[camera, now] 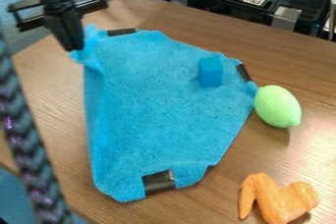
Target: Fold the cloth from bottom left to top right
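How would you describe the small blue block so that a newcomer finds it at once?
On the wooden table lies a large light-blue cloth. Near its upper right edge sits the block. It is darker than the cloth and flat-sided, unlike the rounded green toy to its right.

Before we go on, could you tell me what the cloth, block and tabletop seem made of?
The cloth looks like terry or microfibre, given its fuzzy, pebbled surface. The block has smooth, matte faces: painted wood or plastic, I can't say which. The tabletop shows brown grain with a soft sheen, so wood or laminate.
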